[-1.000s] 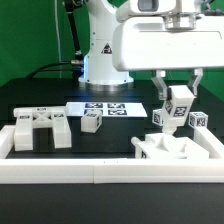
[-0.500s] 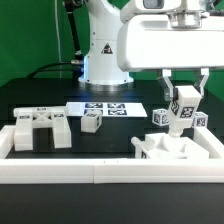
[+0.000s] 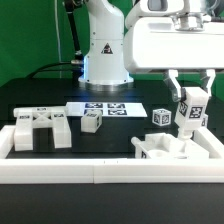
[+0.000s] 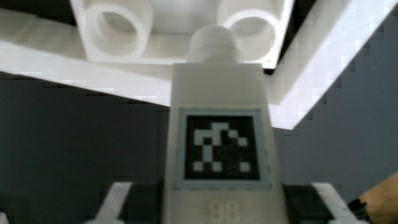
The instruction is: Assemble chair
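Leg [image 3: 190, 112], clamped in our pincer [image 3: 189, 97]: we log it still tilted and carried further across above the socketed block [image 3: 165, 148]; seating it in a socket likely comes next.

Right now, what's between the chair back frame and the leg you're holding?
Exterior view: a small white piece, a tagged cube and the marker board.

Matte black tabletop [image 3: 110, 140]. On it lies a white marker board [image 3: 105, 108] printed with black square tags. To either side of the marker board are a white chair back frame [image 3: 40, 128] and a white chair leg [image 3: 190, 110], each bearing black-and-white square tags. A white border rail [image 3: 100, 172] runs in front of the marker board, with a green backdrop [image 3: 30, 40] behind it.
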{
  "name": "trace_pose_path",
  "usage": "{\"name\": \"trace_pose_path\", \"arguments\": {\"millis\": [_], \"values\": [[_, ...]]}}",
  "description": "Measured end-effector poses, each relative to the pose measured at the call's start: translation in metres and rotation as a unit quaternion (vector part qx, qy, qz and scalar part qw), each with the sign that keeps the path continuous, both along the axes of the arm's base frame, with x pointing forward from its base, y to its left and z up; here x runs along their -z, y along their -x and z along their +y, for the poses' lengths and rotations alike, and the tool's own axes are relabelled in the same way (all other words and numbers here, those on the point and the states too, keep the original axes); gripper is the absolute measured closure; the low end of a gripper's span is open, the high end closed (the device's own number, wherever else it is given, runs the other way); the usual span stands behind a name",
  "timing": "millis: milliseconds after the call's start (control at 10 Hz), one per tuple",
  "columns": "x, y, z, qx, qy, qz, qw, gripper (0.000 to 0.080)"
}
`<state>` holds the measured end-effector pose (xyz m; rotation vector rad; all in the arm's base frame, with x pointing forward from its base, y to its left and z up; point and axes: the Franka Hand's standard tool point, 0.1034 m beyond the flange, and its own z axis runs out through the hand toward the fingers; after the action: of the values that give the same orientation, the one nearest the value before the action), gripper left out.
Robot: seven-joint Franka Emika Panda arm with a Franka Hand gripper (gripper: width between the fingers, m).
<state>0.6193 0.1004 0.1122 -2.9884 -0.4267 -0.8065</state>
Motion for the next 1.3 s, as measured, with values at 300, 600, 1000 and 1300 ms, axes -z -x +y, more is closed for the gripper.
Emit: {"name": "trace_pose_path", "arguments": {"millis": [300, 600, 1000, 1300], "values": [[0.001, -0.001, -0.005, -0.002, 0.003, -0.035, 0.999, 0.0505], [0.004, 0.002, 0.005, -0.01, 0.001, -0.03, 0.999, 0.0505], [0.01, 0.006, 0.015, -0.018, 0.001, -0.026, 1.0, 0.0505], [0.015, 0.007, 0.015, -0.019, 0.002, -0.023, 1.0, 0.0505]]}}
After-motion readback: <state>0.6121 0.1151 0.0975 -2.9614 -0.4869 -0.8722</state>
